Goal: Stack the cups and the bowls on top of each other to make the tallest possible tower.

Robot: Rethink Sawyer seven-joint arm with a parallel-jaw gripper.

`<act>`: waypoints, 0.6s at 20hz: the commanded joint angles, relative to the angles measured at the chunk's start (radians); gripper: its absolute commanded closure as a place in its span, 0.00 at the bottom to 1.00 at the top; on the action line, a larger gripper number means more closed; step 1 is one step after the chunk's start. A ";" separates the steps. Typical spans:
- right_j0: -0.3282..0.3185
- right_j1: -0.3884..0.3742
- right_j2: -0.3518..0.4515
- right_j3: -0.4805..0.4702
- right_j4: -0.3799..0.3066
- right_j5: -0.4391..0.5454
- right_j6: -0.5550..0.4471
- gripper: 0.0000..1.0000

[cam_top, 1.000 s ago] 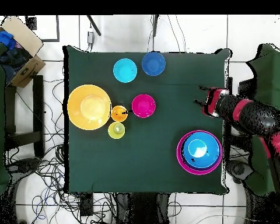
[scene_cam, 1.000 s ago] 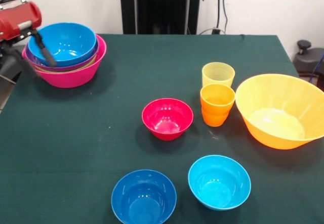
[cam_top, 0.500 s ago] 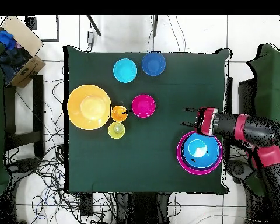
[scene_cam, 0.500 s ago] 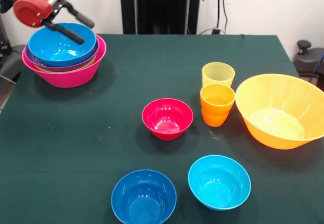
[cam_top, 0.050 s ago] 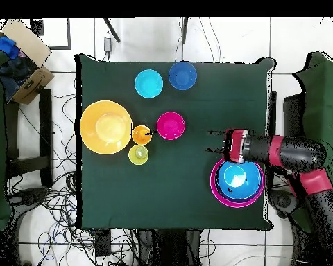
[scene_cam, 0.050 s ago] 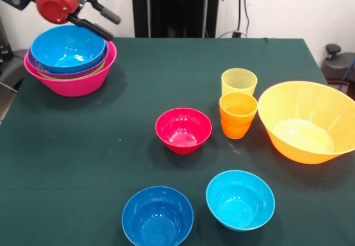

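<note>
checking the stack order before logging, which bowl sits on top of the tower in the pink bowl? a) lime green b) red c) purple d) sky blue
d: the sky blue bowl lies uppermost, nested inside the pink bowl, with only the purple and green rims showing beneath it, while the red bowl stands alone mid-table.

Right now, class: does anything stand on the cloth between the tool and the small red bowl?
Nothing visible does. The tool hangs open beside the tower, and in the overhead view the green cloth between it and the red bowl lies bare. The cups stand on the bowl's other side, off that line.
</note>
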 commanded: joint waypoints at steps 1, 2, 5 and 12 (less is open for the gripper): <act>0.255 -0.213 -0.130 -0.090 -0.339 0.101 -0.068 0.00; 0.289 -0.232 -0.158 -0.109 -0.370 0.120 -0.042 0.00; 0.339 -0.209 -0.205 -0.117 -0.419 0.095 0.013 0.00; 0.291 -0.315 -0.156 0.113 -0.426 -0.089 0.114 0.00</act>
